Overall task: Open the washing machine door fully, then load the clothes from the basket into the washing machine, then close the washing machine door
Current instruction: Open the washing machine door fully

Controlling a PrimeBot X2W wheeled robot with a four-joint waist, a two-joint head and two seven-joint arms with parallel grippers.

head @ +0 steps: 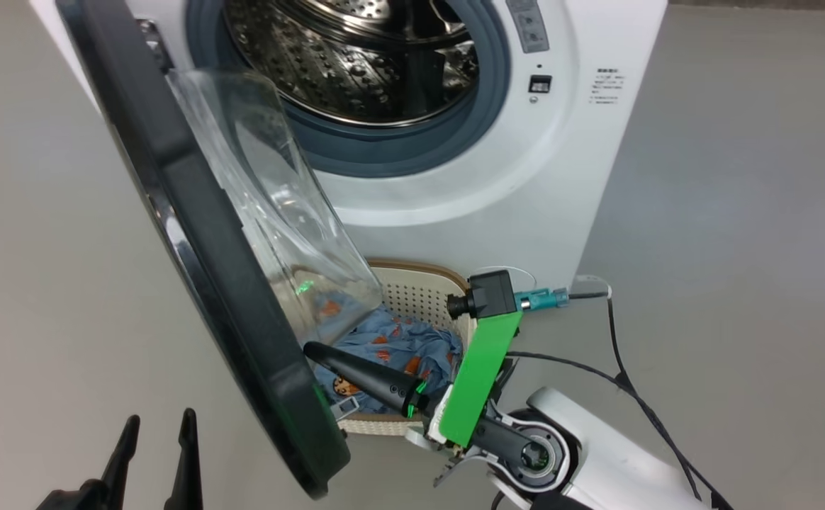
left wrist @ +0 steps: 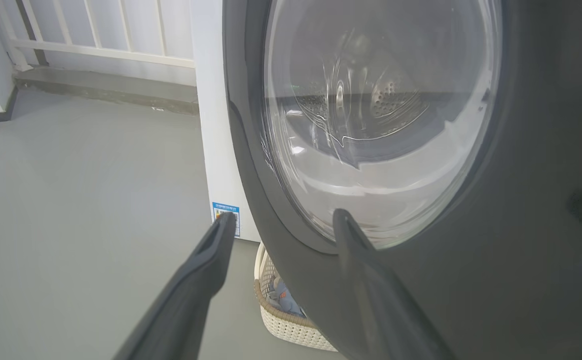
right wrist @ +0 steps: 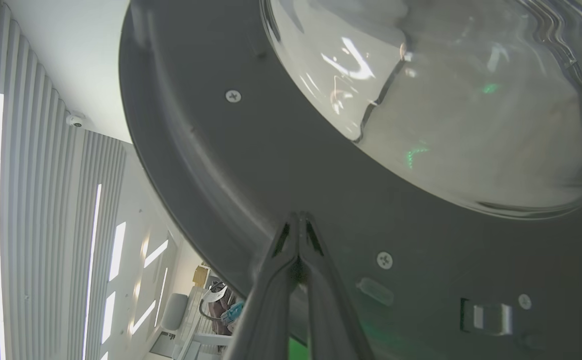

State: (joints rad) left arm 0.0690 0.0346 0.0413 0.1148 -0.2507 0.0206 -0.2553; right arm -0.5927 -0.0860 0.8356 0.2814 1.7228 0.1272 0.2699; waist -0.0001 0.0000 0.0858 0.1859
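Observation:
The washing machine (head: 497,177) stands with its steel drum (head: 356,57) exposed. Its black door (head: 200,248) is swung out to the left, the clear glass bowl (head: 278,212) bulging toward the machine. My right gripper (head: 311,350) is shut with nothing in it, its tip pressed against the door's dark grey inner face (right wrist: 271,175) below the glass. Under the door sits the basket (head: 419,297) holding light blue clothes (head: 412,347) with orange print. My left gripper (head: 159,423) is open at the lower left, just outside the door's glossy outer face (left wrist: 521,250).
Grey floor (head: 738,212) stretches to the right and left of the machine. A black cable (head: 625,382) runs from my right wrist camera across the floor. A white railing and step (left wrist: 96,60) stand behind the machine in the left wrist view.

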